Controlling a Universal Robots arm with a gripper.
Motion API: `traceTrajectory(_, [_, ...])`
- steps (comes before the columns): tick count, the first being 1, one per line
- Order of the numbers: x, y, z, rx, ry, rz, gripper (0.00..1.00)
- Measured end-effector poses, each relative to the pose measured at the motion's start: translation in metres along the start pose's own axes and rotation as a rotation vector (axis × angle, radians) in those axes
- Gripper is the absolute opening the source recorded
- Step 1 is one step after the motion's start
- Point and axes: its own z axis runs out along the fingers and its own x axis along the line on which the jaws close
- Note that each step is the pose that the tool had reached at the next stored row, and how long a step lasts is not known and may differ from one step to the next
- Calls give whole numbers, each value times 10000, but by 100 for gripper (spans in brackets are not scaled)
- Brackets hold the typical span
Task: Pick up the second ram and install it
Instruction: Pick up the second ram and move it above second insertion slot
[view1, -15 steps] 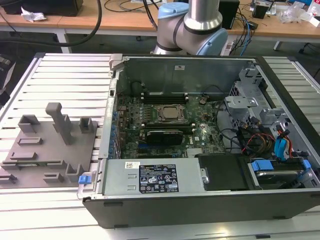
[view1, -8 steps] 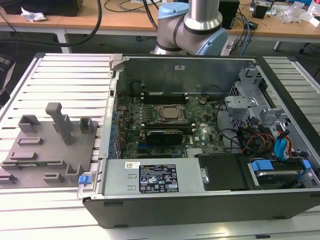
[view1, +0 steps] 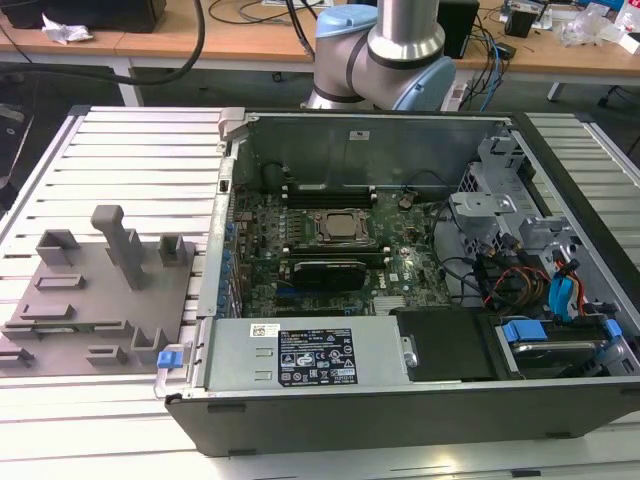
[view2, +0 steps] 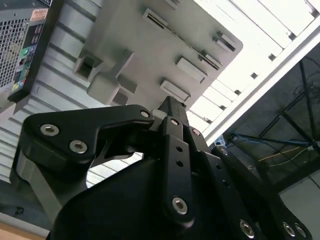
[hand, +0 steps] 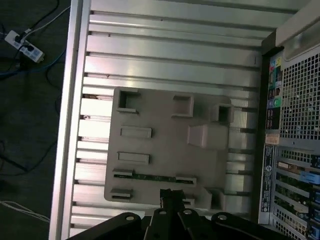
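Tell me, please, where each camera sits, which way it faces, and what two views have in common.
Exterior view: off the arm, raised, looking down on the open computer case and the grey fixture tray; the arm shows beyond the case.
First wrist view: on the arm, looking straight down at the tray holding the second ram; the gripper shows.
Second wrist view: on the arm, looking slantwise past the gripper at the tray.
All three share the tray.
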Motion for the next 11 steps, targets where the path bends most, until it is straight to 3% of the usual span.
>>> traceTrajectory(11, [0,0,0,-58,74,-2353,11])
